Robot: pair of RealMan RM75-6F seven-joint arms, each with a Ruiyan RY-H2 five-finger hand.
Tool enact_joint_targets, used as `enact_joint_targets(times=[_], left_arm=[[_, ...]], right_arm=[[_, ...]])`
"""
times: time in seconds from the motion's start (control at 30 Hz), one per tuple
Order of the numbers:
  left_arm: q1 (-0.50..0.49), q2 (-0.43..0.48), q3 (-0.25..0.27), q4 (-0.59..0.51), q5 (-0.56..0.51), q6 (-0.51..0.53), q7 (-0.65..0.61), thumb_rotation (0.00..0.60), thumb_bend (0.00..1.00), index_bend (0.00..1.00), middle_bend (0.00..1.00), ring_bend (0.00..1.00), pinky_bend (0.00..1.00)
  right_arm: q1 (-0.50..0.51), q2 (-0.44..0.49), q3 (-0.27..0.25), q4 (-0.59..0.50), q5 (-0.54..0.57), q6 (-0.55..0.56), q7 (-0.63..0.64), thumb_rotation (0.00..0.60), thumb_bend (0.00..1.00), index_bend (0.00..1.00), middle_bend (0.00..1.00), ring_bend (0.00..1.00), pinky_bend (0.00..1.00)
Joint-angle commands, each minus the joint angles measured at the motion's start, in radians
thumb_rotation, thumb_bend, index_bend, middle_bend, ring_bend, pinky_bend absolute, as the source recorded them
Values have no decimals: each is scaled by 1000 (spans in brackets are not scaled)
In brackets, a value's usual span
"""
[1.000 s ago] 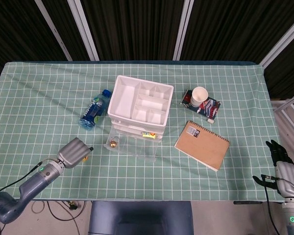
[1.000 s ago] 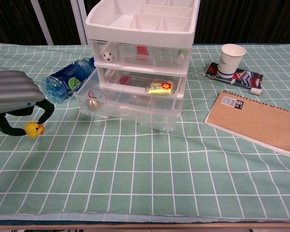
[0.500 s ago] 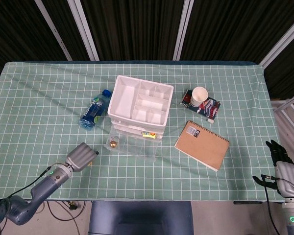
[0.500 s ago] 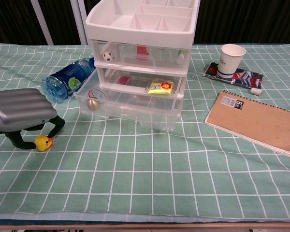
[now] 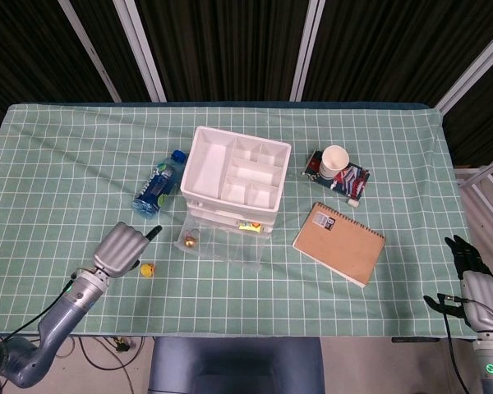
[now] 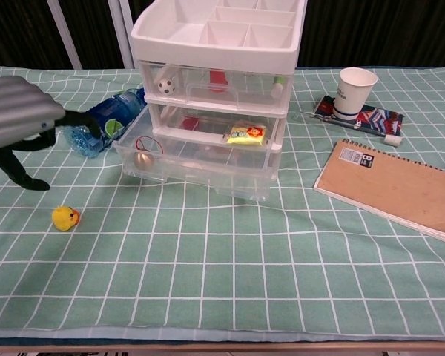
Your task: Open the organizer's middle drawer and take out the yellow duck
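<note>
Chest view showed the organizer with its bottom drawer pulled out, holding a small ball and a yellow packet. Left of the organizer, the yellow duck lay on the green checked cloth, apart from the left hand, empty with fingers spread. Far right of the organizer, the right hand hung off the table, fingers apart, holding nothing.

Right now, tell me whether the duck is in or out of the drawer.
Out. The duck lies on the tablecloth left of the open drawer, apart from the raised left robot hand.
</note>
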Motion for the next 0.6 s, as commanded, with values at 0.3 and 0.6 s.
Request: enact_joint_targets(times=[0.3,0.6], left_arm=[[287,56,45,-111,66,379,-188,600,61,32,44,109,311],[416,50,82,-34,56,466,-262,600,33,0,0,0,27]], right_arm=[[8,-2,-12,24,-28,2,-65,600,72,0,0,0,226],[4,-26,-20,68,-88,59,-140,600,60,0,0,0,226]])
